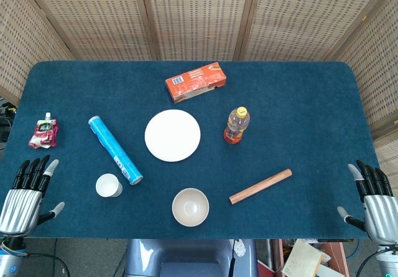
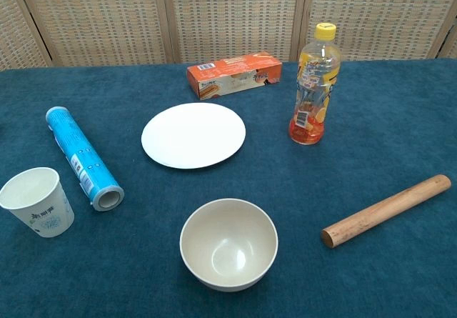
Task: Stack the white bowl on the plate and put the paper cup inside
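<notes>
Both hands idle, fingers spread, nothing held: left hand point(image 1: 28, 193), right hand point(image 1: 372, 196). White bowl point(image 2: 228, 244) sits well inboard of right; rim pinch could slip, bowl misses plate point(image 2: 193, 134).

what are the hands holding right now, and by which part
Nothing is held. The left hand and right hand hover open above the table's near corners, fingers apart.

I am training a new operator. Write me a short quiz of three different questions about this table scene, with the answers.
1. True or false: the white bowl already sits on the plate.
2. Which lies nearest the paper cup? A) blue tube B) rolling pin C) bottle
3. Fill in: both hands, left hand and right hand, hold ____.

Key: 1 false; 2 A; 3 nothing.
</notes>
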Available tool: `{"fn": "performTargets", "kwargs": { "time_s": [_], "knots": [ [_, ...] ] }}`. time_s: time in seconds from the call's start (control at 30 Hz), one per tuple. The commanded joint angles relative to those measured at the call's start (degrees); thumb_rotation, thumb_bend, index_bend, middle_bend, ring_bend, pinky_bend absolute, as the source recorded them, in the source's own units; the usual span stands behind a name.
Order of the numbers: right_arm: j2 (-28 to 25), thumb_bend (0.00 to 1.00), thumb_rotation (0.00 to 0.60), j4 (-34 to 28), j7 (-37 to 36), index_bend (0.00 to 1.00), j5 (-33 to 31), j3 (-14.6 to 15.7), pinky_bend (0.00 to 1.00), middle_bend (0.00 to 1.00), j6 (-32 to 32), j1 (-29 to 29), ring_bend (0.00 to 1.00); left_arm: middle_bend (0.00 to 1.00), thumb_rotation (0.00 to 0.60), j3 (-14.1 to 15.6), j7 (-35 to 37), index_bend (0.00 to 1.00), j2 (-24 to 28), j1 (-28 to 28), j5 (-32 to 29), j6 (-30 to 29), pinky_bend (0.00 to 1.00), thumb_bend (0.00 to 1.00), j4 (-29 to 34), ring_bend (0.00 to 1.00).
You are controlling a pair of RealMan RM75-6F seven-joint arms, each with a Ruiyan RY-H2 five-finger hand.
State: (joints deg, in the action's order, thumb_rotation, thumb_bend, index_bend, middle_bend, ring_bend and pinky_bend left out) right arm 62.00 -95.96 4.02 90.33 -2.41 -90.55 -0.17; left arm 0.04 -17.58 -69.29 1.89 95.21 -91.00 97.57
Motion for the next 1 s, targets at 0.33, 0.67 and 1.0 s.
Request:
{"fn": "performTargets", "kwargs": {
  "time_s": [0.33,0.67,1.0],
  "knots": [
    [-0.09,0.17,0.600,-0.21,-0.07,0.00,0.61,0.21,0.00,0.00,-0.70,-0.34,0.00,0.00,0.600,0.26,0.40,0.00,0.11,-0.19,0.75,-0.56,0.00,0.10,-0.06,0.00],
    [-0.02,0.17,0.600,-0.22,0.15,0.00,0.24,0.09,0.00,0.00,-0.34,-0.21,0.00,0.00,0.600,0.25,0.73,0.00,0.11,0.09,0.58,0.02,0.00,0.10,-0.10,0.00],
    [-0.14,0.17,0.600,0.10,-0.64,0.00,-0.13,-0.04,0.00,0.00,-0.64,-0.46,0.00,0.00,0.600,0.45,0.93,0.00,0.36,0.18,1.24,-0.04,0.00,0.10,0.14,0.00]
  ]
}}
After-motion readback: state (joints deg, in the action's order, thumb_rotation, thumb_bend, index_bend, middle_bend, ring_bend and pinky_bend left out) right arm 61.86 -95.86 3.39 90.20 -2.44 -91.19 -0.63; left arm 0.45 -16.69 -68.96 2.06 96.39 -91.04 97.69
